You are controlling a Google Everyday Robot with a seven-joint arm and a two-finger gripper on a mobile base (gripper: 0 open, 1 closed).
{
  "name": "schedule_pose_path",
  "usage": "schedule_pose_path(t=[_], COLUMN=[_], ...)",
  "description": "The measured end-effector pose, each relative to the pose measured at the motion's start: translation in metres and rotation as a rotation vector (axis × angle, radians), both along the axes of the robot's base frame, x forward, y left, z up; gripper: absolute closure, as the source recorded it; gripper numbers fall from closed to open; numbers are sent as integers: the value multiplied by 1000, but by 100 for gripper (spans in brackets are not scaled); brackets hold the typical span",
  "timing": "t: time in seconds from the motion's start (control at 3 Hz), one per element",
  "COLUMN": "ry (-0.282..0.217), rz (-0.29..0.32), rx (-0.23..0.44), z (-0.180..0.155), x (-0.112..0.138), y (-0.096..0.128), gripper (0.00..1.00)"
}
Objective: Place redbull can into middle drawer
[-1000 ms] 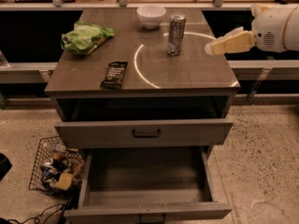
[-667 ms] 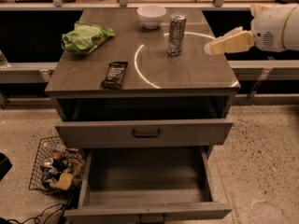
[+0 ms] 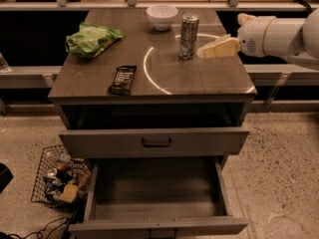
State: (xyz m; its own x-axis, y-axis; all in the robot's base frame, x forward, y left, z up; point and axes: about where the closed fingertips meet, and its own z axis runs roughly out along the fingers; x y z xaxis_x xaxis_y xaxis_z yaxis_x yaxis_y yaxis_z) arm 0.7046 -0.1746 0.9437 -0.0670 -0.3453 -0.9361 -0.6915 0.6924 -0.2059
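The redbull can (image 3: 189, 36) stands upright on the cabinet top (image 3: 199, 78), toward the back right. My gripper (image 3: 203, 51) comes in from the right at can height, just right of the can and not touching it. Its cream fingers (image 3: 219, 48) point left and look open and empty. The middle drawer (image 3: 157, 190) is the lower one; it is pulled far out at the front, with a bare grey floor and nothing inside.
A white bowl (image 3: 162, 16) sits behind the can, a green bag (image 3: 92, 39) at the back left, and a black snack bar (image 3: 122, 79) at the front left. The upper drawer (image 3: 156, 142) juts out slightly. A wire basket (image 3: 59, 179) of items stands on the floor at left.
My gripper has moved left toward the can, closing most of the gap. The can and drawers have not moved.
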Motion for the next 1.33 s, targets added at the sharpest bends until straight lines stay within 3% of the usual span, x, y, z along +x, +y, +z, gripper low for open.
schedule_pose_path(t=[0.67, 1.33], ry=[1, -55], rz=[37, 38], rx=[69, 214], z=[-24, -35], x=[51, 74], y=[7, 18], gripper=[0, 0])
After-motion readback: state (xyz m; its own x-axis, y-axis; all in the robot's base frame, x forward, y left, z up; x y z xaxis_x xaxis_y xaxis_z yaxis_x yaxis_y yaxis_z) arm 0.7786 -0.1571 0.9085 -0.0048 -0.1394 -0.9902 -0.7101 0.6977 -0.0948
